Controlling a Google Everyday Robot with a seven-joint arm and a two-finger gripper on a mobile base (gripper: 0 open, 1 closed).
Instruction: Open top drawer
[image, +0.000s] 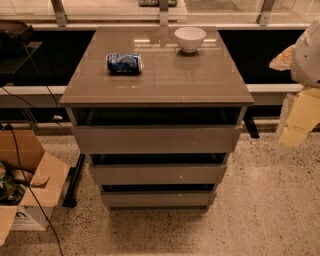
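The claw (296, 125) hung at the right edge; its fingers were apart. Just left of it, the glossy grey-brown flat-fronted top drawer (156, 139) stood slightly pulled out.

A: What is the right edge cutting off?

B: It is slicing through the gripper (299, 117), which is showing only as a blurred cream and white shape to the right of the cabinet (160, 82), apart from it.

A: And the top drawer (156, 139)?

B: The cabinet top is overhanging its dark inside, so nothing in there is showing.

A: The can (124, 63)?

B: Its blue label is blurring, and the print is coming out too small to read.

A: Lower left?

B: The left edge is cropping the cardboard box (45, 180), and its contents are looking too murky to name.
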